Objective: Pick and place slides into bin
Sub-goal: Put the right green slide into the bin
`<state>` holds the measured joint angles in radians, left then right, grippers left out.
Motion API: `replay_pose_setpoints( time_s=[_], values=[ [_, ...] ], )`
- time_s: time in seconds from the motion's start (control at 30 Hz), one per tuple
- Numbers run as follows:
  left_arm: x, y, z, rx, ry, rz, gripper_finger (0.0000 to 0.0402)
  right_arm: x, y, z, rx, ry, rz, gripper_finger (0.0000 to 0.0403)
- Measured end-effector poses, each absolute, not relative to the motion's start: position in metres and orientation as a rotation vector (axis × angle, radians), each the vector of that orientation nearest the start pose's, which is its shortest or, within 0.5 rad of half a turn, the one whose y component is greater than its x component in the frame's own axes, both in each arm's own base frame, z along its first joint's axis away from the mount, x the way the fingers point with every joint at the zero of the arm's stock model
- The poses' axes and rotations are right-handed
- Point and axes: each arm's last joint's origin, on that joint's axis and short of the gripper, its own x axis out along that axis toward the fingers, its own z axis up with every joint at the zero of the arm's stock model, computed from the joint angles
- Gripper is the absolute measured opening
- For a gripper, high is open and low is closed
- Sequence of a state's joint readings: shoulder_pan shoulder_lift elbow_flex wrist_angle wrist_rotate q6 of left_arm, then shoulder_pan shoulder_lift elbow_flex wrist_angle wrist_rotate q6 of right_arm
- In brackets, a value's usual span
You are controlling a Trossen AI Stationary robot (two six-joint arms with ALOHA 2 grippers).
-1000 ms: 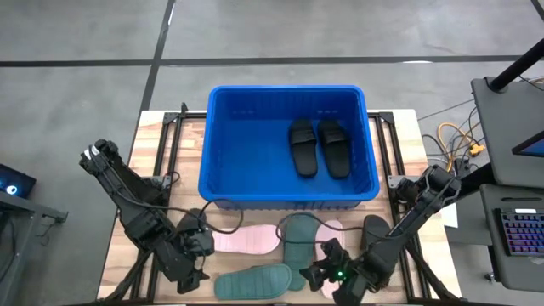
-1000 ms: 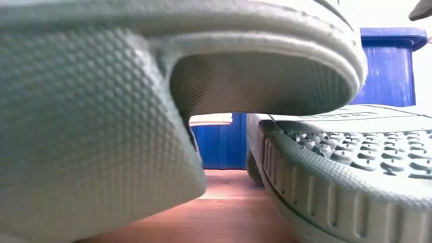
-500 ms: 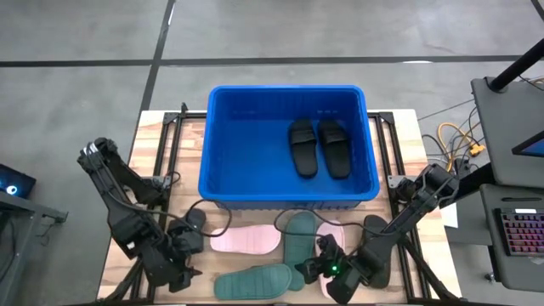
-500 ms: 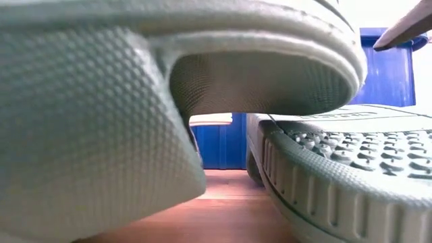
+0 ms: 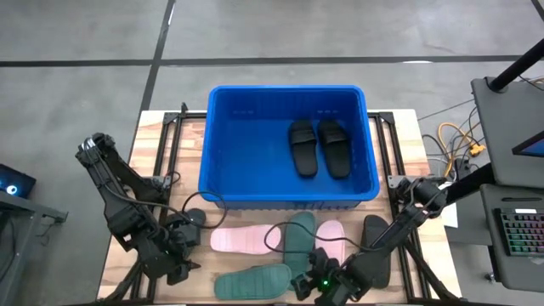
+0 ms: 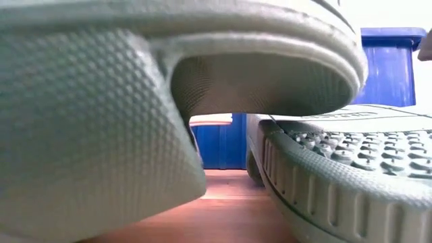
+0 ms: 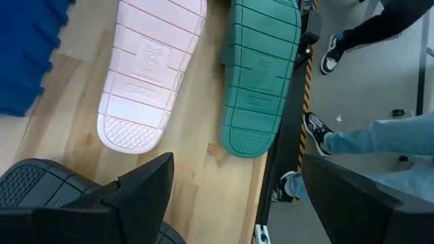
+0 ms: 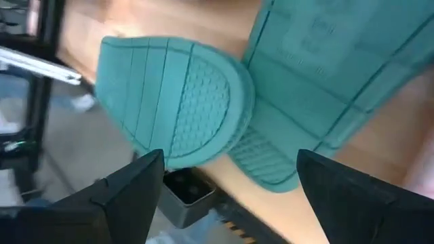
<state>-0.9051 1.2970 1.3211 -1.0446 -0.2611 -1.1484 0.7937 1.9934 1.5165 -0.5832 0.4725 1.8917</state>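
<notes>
The right gripper (image 5: 316,284), fingers apart, is hovering at the green slide (image 5: 253,281), which is lying lengthwise along the table's near edge; the left gripper (image 5: 176,262), also apart, is waiting beyond the slide's other end.

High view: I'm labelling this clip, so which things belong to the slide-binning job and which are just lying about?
Job:
- blue bin
- black slides, in the bin
- pink slides, on the table
- green slides, on the table
- dark slide, by the right arm
- left pincer, right pincer, both open

Lying about:
- cables
- keyboard
</notes>
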Motion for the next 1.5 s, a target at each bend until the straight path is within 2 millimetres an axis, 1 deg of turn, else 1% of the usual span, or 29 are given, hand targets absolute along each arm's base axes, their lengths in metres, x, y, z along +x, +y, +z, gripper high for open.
replay_pose_setpoints(
  time_s=[0.1, 0.2, 0.43, 0.67, 0.77, 1.33, 1.5],
  values=[
    [0.155, -0.185, 0.343, -0.479, 1.035, -0.027, 0.0306, 0.296, 0.286, 0.205, 1.078, 0.802, -0.652, 0.0325],
    [0.154, -0.184, 0.344, -0.481, 1.034, -0.029, 0.0306, 0.295, 0.287, 0.203, 1.106, 0.795, -0.663, 0.0325],
    [0.154, -0.183, 0.346, -0.493, 1.024, -0.039, 0.0306, 0.299, 0.292, 0.184, 1.204, 0.743, -0.689, 0.0325],
    [0.153, -0.183, 0.347, -0.496, 1.022, -0.042, 0.0306, 0.303, 0.296, 0.158, 1.25, 0.731, -0.77, 0.0325],
    [0.153, -0.183, 0.347, -0.496, 1.021, -0.043, 0.0306, 0.304, 0.297, 0.152, 1.261, 0.726, -0.783, 0.0325],
    [0.153, -0.183, 0.348, -0.5, 1.018, -0.046, 0.0306, 0.306, 0.298, 0.151, 1.232, 0.733, -0.752, 0.0325],
    [0.153, -0.183, 0.348, -0.5, 1.018, -0.046, 0.0306, 0.305, 0.297, 0.15, 1.223, 0.705, -0.755, 0.0325]
  ],
)
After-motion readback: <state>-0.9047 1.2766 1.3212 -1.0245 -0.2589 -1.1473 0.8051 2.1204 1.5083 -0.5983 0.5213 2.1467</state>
